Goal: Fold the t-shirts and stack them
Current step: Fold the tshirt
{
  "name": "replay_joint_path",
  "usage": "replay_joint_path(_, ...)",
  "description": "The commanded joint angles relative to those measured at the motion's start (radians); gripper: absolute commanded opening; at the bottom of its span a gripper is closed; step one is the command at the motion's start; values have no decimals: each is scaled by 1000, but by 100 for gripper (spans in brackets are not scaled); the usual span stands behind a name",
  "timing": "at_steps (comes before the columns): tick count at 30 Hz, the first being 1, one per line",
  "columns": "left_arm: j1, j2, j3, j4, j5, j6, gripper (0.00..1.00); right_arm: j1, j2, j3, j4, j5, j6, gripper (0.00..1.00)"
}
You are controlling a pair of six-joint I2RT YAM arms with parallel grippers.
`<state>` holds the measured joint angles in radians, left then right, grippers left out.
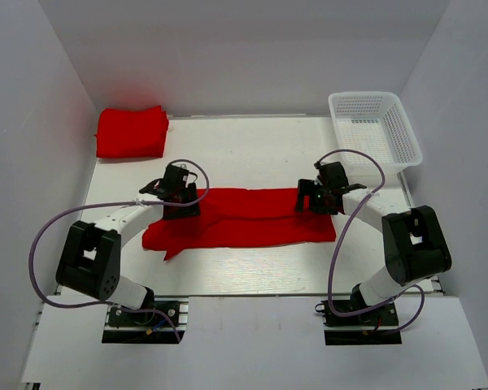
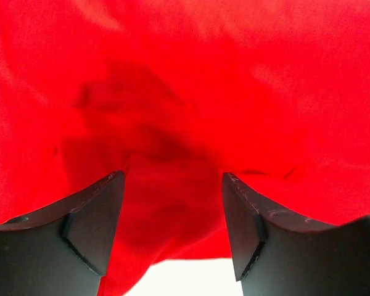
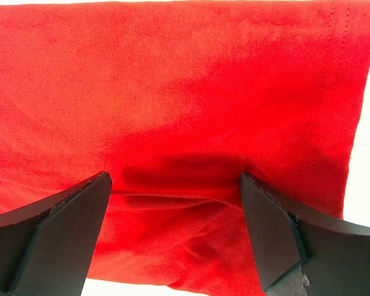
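One red t-shirt lies in a long band across the middle of the table. Another red t-shirt sits folded at the back left corner. My left gripper is low over the band's left end. In the left wrist view its fingers stand apart, just above the cloth, with a bulge of fabric between them. My right gripper is down on the band's right end. It is open, its jaws astride a raised fold of the shirt near the hem.
A white mesh basket stands at the back right corner. White walls close in the table on three sides. Bare white tabletop shows behind and in front of the spread shirt.
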<state>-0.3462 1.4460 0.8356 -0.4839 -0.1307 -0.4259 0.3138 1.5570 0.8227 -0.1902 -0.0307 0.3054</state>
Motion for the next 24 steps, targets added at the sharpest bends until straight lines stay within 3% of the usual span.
replay_joint_path(1, -2, 36, 52, 93, 13, 22, 74, -5, 17, -23, -66, -15, -9, 90)
replay_joint_path(7, -2, 102, 85, 62, -26, 22, 65, -4, 31, -19, -68, -8, -9, 90)
replay_joint_path(10, -2, 102, 74, 71, -12, 32, 52, -4, 40, -11, -72, -8, -9, 90)
replay_joint_path(14, -2, 93, 65, 71, -3, 32, 52, -5, 46, -4, -69, -11, -12, 90)
replay_joint_path(17, -2, 122, 91, 45, -33, 41, 61, -4, 44, -7, -78, -11, -12, 90)
replay_joint_path(24, -2, 120, 92, 21, -98, 6, 62, -4, 43, -7, -81, -5, -14, 90)
